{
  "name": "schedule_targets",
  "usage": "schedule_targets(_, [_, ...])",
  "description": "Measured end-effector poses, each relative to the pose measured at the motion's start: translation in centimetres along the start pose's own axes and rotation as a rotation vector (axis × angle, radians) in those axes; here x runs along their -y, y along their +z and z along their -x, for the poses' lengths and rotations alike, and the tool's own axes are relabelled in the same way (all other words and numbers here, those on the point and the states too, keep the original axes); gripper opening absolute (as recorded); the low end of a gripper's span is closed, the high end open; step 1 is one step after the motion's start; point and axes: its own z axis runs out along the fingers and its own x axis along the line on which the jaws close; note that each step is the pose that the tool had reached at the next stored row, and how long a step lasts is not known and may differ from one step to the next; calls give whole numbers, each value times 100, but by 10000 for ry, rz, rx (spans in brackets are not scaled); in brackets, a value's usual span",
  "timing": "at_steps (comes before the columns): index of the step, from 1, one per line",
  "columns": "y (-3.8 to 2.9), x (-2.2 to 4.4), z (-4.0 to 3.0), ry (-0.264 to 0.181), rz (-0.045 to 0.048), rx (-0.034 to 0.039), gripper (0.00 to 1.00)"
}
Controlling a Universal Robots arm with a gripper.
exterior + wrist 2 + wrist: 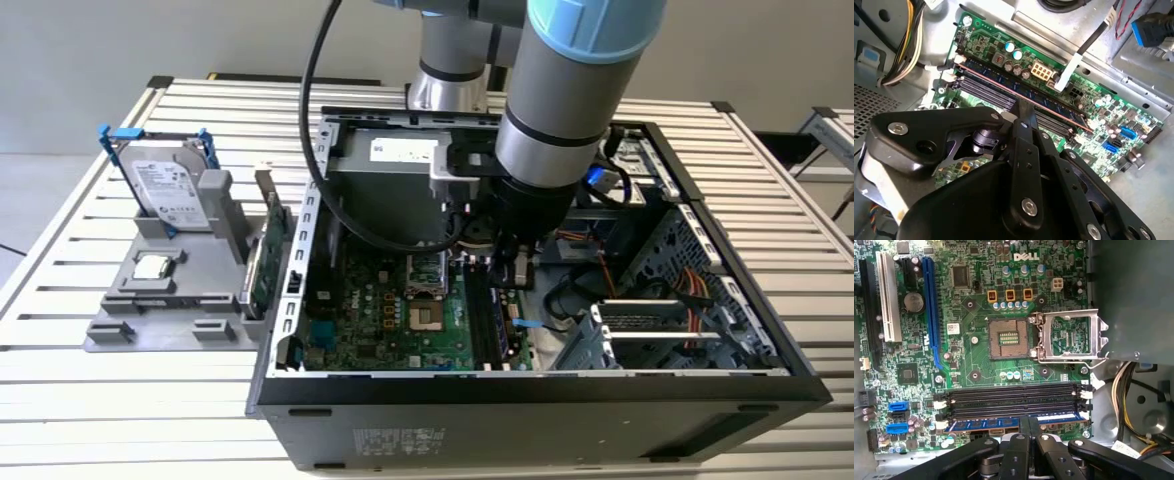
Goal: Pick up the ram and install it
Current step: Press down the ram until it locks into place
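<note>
The pincer (1028, 426) had its two black fingers drawn together on the upper edge of the ram (1004, 423), which stood in the memory slot at the outer edge of the motherboard (974, 355), just beside three vacant dark memory slots (1014, 396). In the second wrist view the pincer (1021, 107) met the ram (989, 80) near the middle of its length, and the stick lay level along its slot with white latches at the ends. In the exterior view the arm reached down into the open computer case (534, 400), the pincer (514, 275) low over the board.

Print showed in several places, though none of it is given here. There was white lettering on the motherboard above the open processor socket (1009, 338), a small white sticker (952, 328) beside the long blue slot (930, 310), a white label (400, 150) on the grey power supply, and a printed plate (400, 438) on the case's front wall.

On the slatted counter (107, 400), at the exterior view's left, a grey holder (160, 320) carried an upright hard drive (174, 190) with a printed label and blue clips. A green expansion card (274, 250) stood between the holder and the case.
</note>
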Motion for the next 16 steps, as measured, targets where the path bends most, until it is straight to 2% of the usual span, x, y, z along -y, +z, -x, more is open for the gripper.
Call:
schedule_targets(10, [30,39,2,-30,1,1,0])
schedule_targets(16, [87,44,1,-119,3,3,0])
